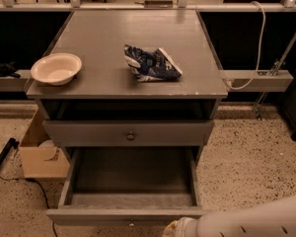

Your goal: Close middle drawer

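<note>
The middle drawer is pulled far out of the grey cabinet, and its empty inside shows. Its front runs along the bottom of the view, with the knob just at the frame's edge. The uppermost drawer front, with a round knob, sits above it and is nearly flush. The lowest front is out of view. My gripper is at the bottom edge, right against the middle drawer's front and right of its centre. It is on the end of my white arm, which comes in from the lower right.
On the cabinet top lie a white bowl at the left and a crumpled blue chip bag at the centre. A cardboard box stands on the floor to the left, with a black cable near it. A white rail runs along the right.
</note>
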### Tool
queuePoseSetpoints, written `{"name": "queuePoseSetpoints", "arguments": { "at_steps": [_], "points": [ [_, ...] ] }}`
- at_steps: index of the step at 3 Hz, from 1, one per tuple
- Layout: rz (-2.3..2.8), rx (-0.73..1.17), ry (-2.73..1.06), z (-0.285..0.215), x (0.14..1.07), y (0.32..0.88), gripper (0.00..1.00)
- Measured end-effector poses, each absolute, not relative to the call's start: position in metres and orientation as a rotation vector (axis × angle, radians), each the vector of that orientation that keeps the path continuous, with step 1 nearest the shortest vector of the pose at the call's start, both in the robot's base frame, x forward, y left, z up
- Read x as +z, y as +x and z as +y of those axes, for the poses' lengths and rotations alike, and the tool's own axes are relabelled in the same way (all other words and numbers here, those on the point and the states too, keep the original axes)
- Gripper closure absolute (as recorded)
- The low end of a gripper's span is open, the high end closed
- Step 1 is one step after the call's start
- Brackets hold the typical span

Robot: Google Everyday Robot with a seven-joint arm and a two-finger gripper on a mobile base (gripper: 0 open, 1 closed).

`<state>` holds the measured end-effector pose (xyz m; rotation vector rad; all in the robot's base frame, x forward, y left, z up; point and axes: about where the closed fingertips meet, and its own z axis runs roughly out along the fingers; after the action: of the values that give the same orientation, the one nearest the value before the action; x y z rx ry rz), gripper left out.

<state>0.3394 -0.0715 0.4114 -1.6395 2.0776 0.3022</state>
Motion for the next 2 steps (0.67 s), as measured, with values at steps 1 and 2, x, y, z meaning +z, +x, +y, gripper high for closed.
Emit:
{"name": "queuePoseSetpoints", "arguments": {
  "at_steps": [1, 2],
  "points": [
    [2.094, 0.291, -1.652, -0.0716, 0.3937, 0.3456, 1.00],
    [2.095, 0.290, -1.653, -0.0715, 0.3922, 0.3461, 0.82]
  ]
}}
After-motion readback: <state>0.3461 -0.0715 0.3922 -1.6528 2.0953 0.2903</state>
